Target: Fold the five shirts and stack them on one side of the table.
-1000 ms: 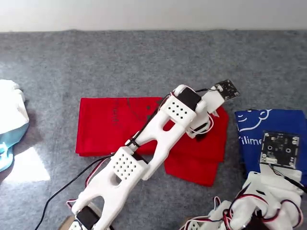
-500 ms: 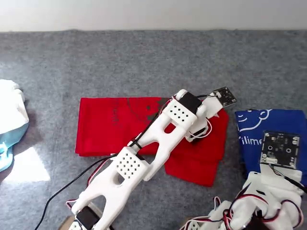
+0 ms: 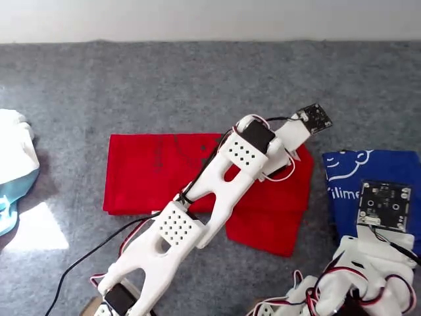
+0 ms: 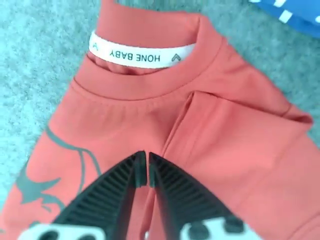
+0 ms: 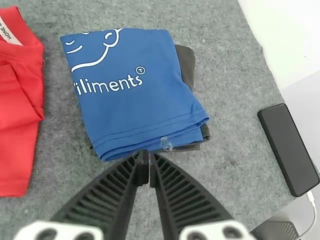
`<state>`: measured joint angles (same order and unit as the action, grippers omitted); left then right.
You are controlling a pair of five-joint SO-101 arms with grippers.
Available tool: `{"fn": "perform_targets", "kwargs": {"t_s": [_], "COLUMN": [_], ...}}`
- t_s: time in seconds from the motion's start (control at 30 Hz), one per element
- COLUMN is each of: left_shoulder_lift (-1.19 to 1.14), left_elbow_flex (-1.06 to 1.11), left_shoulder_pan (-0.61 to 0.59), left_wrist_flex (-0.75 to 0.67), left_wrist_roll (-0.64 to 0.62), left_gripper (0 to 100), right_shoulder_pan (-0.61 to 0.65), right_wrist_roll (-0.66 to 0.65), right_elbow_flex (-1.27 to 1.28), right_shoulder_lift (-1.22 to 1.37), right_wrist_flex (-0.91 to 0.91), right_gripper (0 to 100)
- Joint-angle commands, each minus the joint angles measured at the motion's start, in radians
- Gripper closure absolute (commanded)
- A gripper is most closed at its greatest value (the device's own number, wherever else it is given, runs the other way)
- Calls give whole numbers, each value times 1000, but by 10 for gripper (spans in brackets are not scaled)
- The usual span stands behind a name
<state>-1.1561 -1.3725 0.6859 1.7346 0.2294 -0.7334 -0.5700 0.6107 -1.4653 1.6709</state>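
A red shirt (image 3: 151, 171) lies partly folded in the middle of the grey table, its collar and label (image 4: 142, 56) toward the right. My left gripper (image 4: 143, 162) is shut just above it, below the collar, with its tips at the edge of a folded-over flap (image 4: 235, 145). I cannot tell whether any cloth is pinched. A folded blue shirt (image 5: 125, 85) rests on a folded dark grey shirt (image 5: 189, 62) at the table's right side (image 3: 348, 174). My right gripper (image 5: 145, 162) is shut and empty, hovering by the blue shirt's near edge.
A white and light blue bundle of shirts (image 3: 13, 164) sits at the table's left edge. A black phone (image 5: 287, 150) lies on the mat beyond the stack, by the table's right edge. The right arm (image 3: 368, 263) is at the front right corner.
The left arm's wrist dipped toward the red shirt half a second ago and has since risen back and slightly to the right. The right arm has not moved.
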Motion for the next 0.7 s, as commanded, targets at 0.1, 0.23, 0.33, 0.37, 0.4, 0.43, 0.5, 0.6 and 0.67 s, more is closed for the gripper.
{"fn": "perform_targets", "kwargs": {"t_s": [0.1, 0.23, 0.33, 0.37, 0.4, 0.43, 0.5, 0.6, 0.67], "left_shoulder_lift": [17, 55, 144, 180, 212, 238, 256, 229, 198], "left_elbow_flex": [-25, -18, 81, 130, 176, 216, 285, 352, 369], "left_shoulder_pan": [-14, 5, 21, 29, 37, 44, 54, 51, 49], "left_wrist_flex": [20, 23, 23, 21, 20, 17, -20, -89, -103], "left_wrist_roll": [-2, -3, -3, -3, -3, -2, -2, -2, -2], "left_gripper": [981, 981, 981, 981, 981, 981, 981, 981, 981], "right_shoulder_pan": [-12, -12, -12, -12, -12, -12, -12, -8, -8], "right_wrist_roll": [9, 5, 3, 3, 3, 3, 3, 3, 3], "right_elbow_flex": [-20, -20, -20, -20, -20, -20, -20, -20, -12], "right_shoulder_lift": [-1, -1, -1, -1, -1, -1, -1, 1, 2], "right_wrist_flex": [5, 5, 5, 5, 5, 4, 2, -2, -7], "right_gripper": [985, 985, 985, 985, 985, 985, 985, 984, 984]}}
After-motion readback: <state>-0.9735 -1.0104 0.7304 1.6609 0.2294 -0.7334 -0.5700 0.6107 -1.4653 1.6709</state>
